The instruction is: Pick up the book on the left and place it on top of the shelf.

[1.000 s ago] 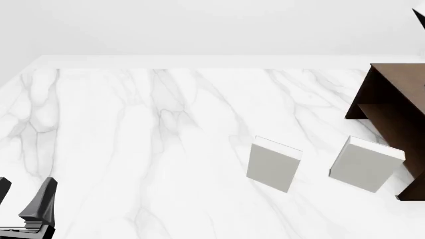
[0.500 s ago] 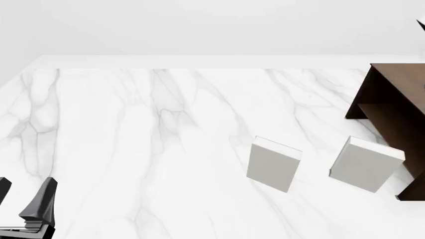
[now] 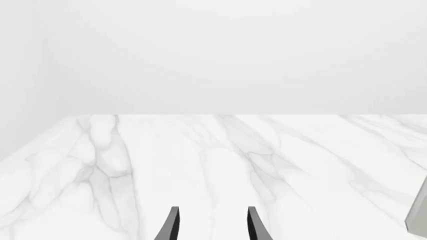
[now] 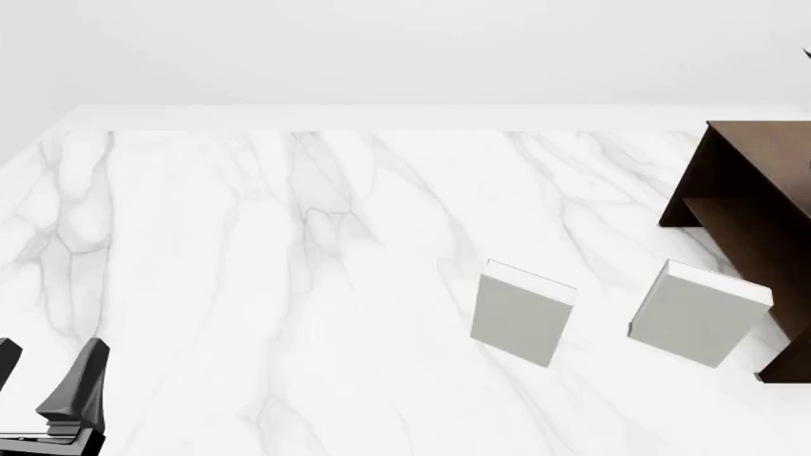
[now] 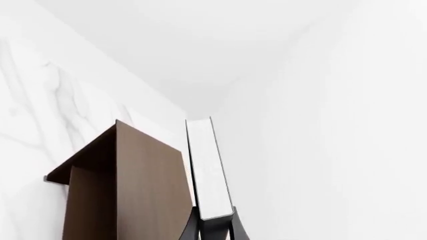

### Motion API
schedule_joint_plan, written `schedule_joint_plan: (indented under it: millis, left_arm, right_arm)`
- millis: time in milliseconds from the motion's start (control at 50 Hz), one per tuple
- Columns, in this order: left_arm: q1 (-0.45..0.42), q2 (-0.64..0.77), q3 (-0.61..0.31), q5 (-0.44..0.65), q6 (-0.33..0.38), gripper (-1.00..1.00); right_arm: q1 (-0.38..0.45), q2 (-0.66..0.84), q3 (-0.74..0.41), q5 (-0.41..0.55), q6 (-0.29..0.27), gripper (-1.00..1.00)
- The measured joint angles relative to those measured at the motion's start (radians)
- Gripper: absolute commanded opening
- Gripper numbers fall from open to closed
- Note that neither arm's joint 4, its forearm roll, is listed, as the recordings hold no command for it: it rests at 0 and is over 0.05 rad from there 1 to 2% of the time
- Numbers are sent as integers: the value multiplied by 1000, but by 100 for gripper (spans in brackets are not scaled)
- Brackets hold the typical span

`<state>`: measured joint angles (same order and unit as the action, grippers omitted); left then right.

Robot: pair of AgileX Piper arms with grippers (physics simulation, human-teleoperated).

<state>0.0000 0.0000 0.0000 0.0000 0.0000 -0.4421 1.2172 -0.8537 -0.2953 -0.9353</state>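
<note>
In the right wrist view my right gripper (image 5: 215,229) is shut on the book (image 5: 205,165). The book has white page edges between thin black covers and is held upright on edge beside and above the flat top of the dark brown shelf (image 5: 140,185). I cannot tell whether it touches the shelf. In the front view the shelf (image 4: 728,171) stands at the right edge, and the book and right gripper are almost wholly out of frame. My left gripper (image 4: 45,375) is open and empty at the near left, and also shows in the left wrist view (image 3: 213,227).
Two pale grey-white books stand on the marble table: one (image 4: 522,312) near the middle right, the other (image 4: 697,313) just in front of the shelf. The edge of one pale book (image 3: 419,220) shows in the left wrist view. A white wall lies behind the table.
The dark tip at the front view's top right edge has slid further right and nearly out of frame. The left arm and the pale books have not moved.
</note>
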Motion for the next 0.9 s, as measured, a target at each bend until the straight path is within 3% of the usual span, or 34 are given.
schedule_joint_plan:
  millis: [900]
  left_arm:
    - [0, 0, 0, 0, 0, 100]
  right_arm:
    - [-51, 182, -40, -107, -13, -100]
